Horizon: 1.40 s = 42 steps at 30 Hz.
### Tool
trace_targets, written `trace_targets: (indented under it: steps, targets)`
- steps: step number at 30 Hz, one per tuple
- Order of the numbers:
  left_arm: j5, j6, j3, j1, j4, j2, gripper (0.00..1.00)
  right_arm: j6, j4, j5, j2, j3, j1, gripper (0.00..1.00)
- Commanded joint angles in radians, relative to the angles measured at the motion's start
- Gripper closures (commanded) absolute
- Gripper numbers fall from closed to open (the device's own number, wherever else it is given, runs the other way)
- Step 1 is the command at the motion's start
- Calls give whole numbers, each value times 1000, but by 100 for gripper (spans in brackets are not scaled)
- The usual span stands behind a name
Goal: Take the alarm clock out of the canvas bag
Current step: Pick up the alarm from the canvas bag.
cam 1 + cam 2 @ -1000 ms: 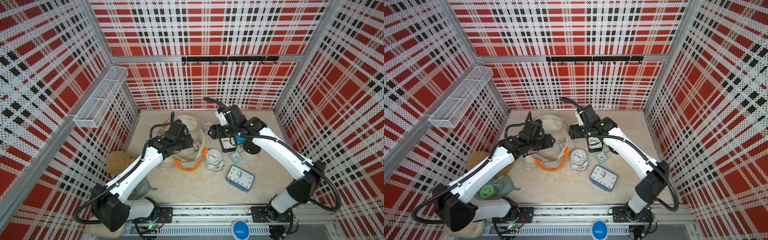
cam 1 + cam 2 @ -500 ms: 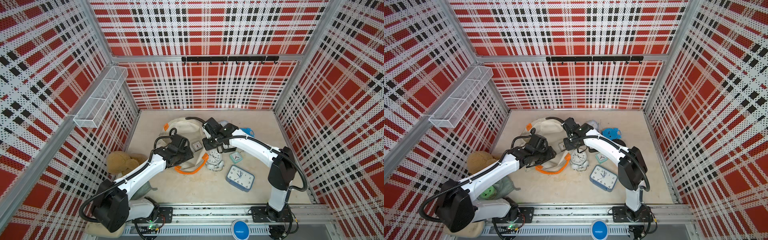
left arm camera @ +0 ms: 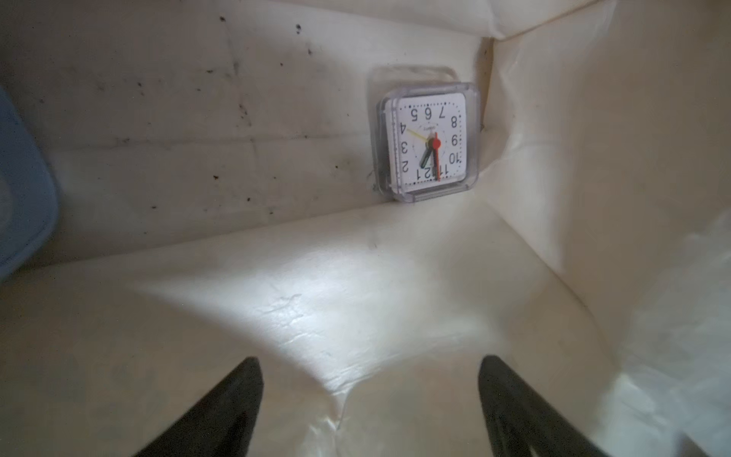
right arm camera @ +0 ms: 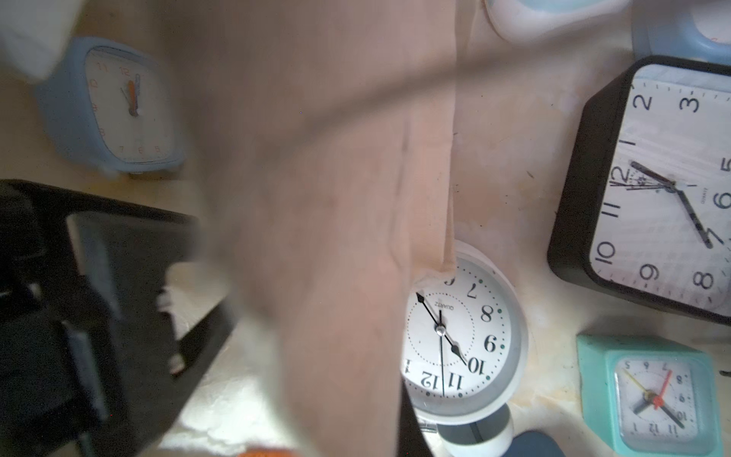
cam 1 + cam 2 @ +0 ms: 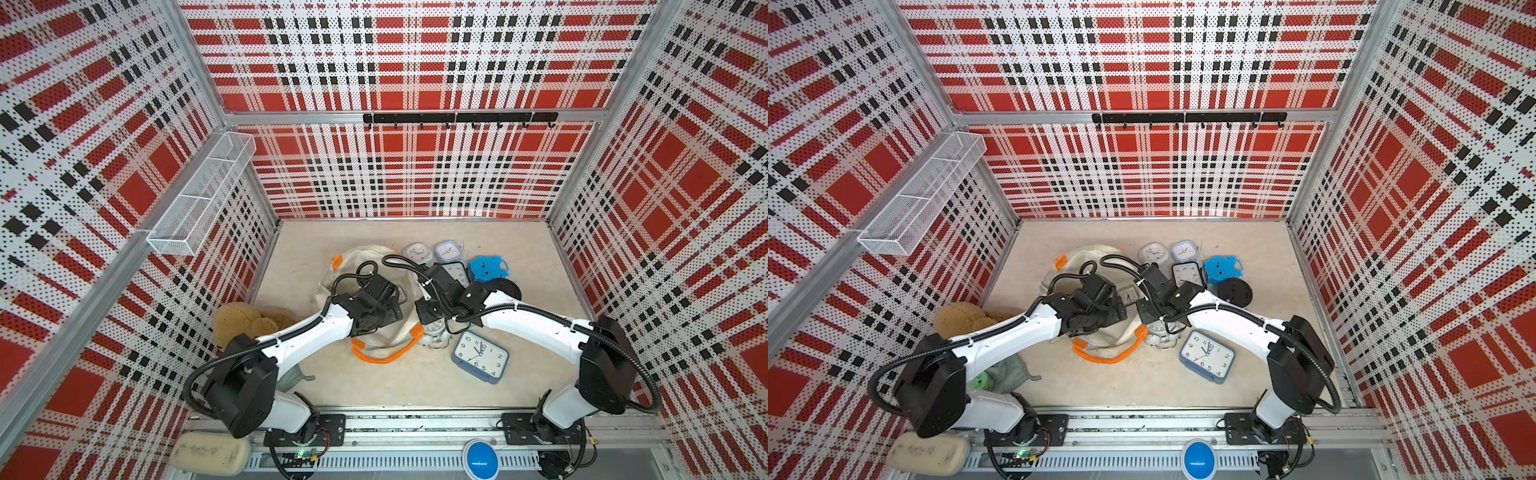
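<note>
While angled downward, left end effector point(image 3: 371, 360) spread over canvas bag point(image 3: 356, 300)

The canvas bag point(image 3: 356, 316) is seen as cream cloth, creased, with a faint sheen inside. The alarm clock point(image 3: 429, 140) is cased in clear, glossy plastic. A matt orange strap point(image 5: 380, 360) is shown on the bag.

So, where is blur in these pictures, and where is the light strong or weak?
Left wrist view: the clear-cased alarm clock is sharp; a bright patch lies inside the canvas bag, its corners dim; the open left pincer is soft. Right wrist view: bag cloth near the lens is a blurred pinkish mass; the white round clock is sharp. Both top views: even light, sharp.
</note>
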Motion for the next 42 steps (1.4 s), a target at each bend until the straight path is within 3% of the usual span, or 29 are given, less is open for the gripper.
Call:
trace_targets:
  steps: [1,25,36,42]
  targets:
    - [-44,-18,47,-13,66,62,10,4,34,-15,-16,-45,2,100]
    - [-187,-17,276,-12,81,418,4,6,104,-79,-72,-126,12,100]
    - [-256,42,466,5,-105,532,21,1,108,-72,-77,-128,20,100]
    - [-299,64,515,31,-224,529,23,2,129,-65,-100,-153,22,100]
